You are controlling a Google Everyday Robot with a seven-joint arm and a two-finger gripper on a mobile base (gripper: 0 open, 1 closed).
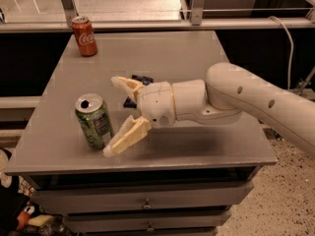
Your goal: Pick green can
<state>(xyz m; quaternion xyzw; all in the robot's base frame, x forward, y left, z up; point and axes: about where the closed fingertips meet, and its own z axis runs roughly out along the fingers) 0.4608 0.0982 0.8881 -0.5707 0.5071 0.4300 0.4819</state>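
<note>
Clearly held the gripper (111, 117) wide open, empty, just beside the green can (93, 124), ready to close round it.

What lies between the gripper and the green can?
Only bare table, seen in the camera view; the open gripper is close beside the green can.

Green can (94, 121) upright (top opened); gripper (111, 117) just beside.
</note>
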